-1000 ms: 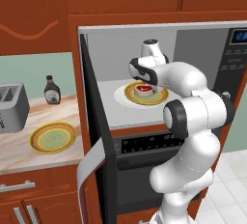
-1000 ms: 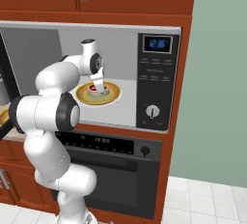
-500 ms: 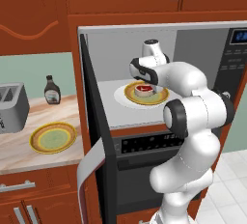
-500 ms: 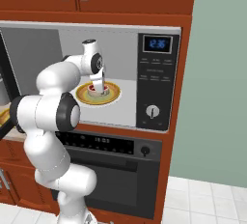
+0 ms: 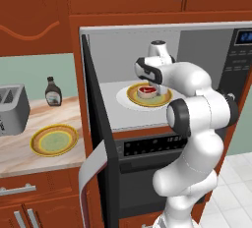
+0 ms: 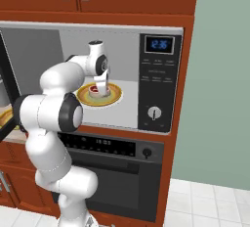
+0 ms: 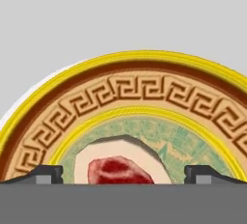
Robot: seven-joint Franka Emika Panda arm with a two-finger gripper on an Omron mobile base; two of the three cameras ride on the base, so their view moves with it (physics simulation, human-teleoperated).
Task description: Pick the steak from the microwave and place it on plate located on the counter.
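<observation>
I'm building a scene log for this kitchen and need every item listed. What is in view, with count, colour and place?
steak: one, red with pale fat edge, on the dish inside the microwave.
dish with white disc: one, yellow-rimmed, on the microwave floor.
microwave: one, grey interior, black panel, door open.
plate: one, yellow rim, green centre, on the counter.
counter: one, beige marbled, left of the microwave.
bottle: one, dark, at the back of the counter.
toaster: one, grey, counter's left.
oven: one, black, below the microwave.
pincer: one, open, fingertips either side of the steak.
</observation>
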